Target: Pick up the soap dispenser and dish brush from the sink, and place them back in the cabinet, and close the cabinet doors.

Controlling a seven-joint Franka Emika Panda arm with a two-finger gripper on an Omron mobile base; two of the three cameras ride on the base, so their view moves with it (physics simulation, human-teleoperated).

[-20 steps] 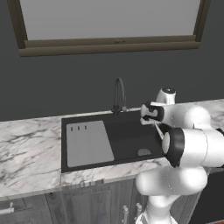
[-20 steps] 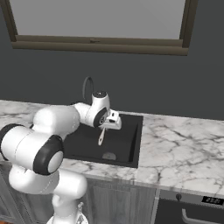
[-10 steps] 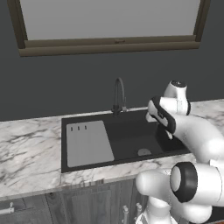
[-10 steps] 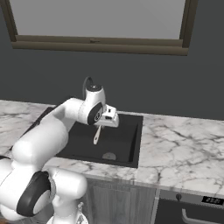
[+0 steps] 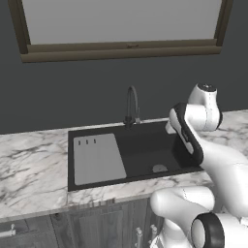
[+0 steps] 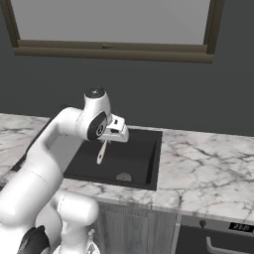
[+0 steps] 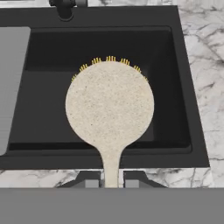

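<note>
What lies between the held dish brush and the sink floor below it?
Nothing. In the hand view the dish brush, gripped by its handle in the pincer, hangs over bare black basin of the sink; the drainboard insert sits off to one side.

A dark grey wall (image 5: pixel 97 92) rose behind the marble-patterned worktop (image 5: pixel 29 169). A window (image 5: pixel 121 19) with a brown wooden frame was set into the wall. Dark woodgrain base units (image 5: pixel 97 227) stood under the worktop. Lighting was even.
</note>
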